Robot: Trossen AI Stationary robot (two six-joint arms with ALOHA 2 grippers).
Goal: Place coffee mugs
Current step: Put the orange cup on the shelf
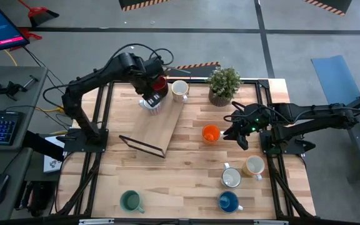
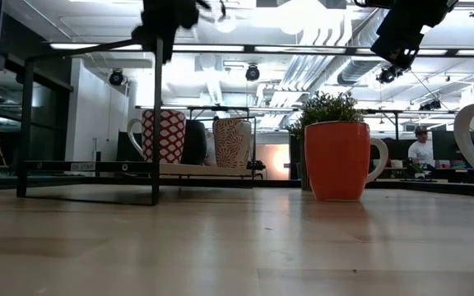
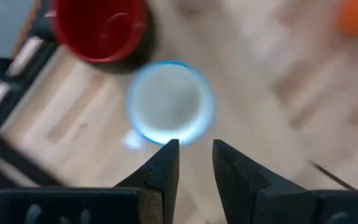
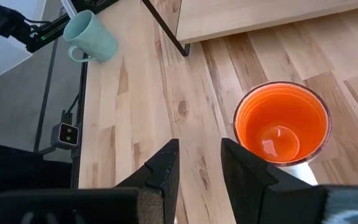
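Note:
Three mugs stand on a raised wooden board (image 1: 158, 125) at the far left: a dark red mug (image 1: 160, 84), a white patterned mug (image 1: 152, 106) and a cream mug (image 1: 180, 90). My left gripper (image 3: 196, 149) hangs open above the white patterned mug (image 3: 169, 102), pointing down, with nothing between its fingers. The red mug (image 3: 98, 28) stands just beyond. An orange mug (image 4: 281, 124) stands upright on the table, and my right gripper (image 4: 199, 149) hovers open beside it, above and apart from it.
A potted plant (image 1: 224, 84) stands at the far edge. Near the right edge stand a white mug (image 1: 231, 178), a tan mug (image 1: 254, 165) and a blue mug (image 1: 228, 201). A teal mug (image 1: 131, 201) sits at the near left. The board's black frame (image 2: 156, 123) rises above the table.

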